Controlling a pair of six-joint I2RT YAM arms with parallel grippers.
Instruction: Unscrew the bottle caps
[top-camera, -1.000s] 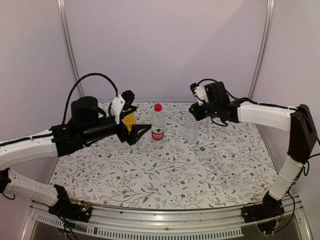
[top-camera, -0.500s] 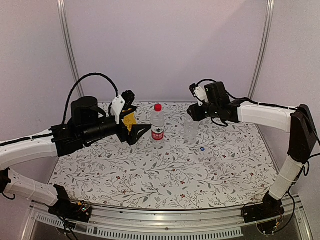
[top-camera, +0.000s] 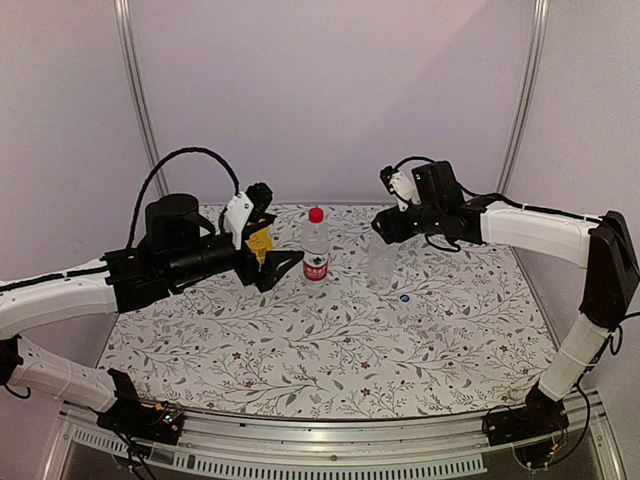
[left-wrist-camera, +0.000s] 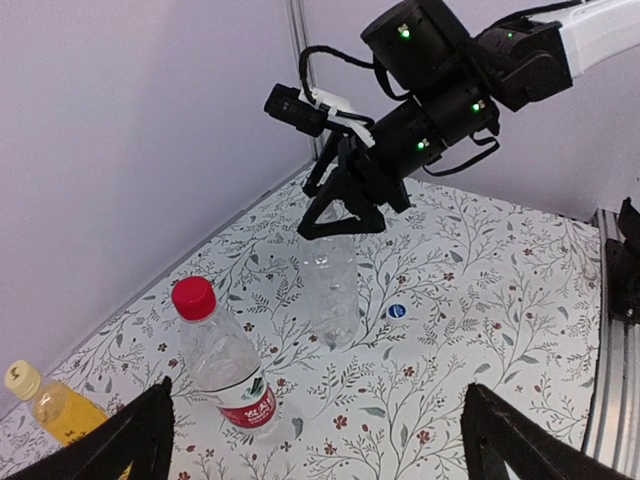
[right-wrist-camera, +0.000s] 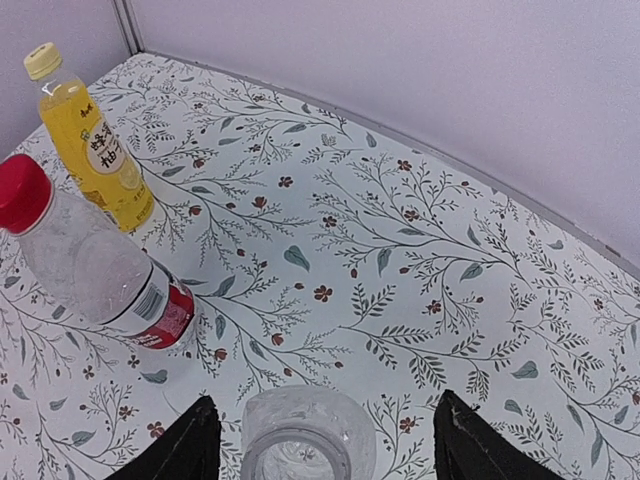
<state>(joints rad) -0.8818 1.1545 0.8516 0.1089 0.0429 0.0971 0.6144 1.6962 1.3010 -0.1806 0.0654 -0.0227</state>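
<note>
Your right gripper (left-wrist-camera: 343, 222) is hanging part-open, fingers (right-wrist-camera: 190, 450) straddling the uncapped clear bottle (right-wrist-camera: 300, 440), not gripping it. Blue cap (left-wrist-camera: 397, 311) is lying on the table (left-wrist-camera: 500, 300) below that hand. Your left gripper (left-wrist-camera: 315, 390) is gaping wide, empty. Yellow bottle (left-wrist-camera: 60, 412) is sitting close at its left, red-capped bottle (left-wrist-camera: 225, 365) just ahead.

On the right arm (top-camera: 530, 228) the jaws, mostly shut a second ago above the clear bottle (left-wrist-camera: 330, 290), have spread apart and now stand open on either side of its uncapped neck. The arm's elbow has drifted slightly outward.
</note>
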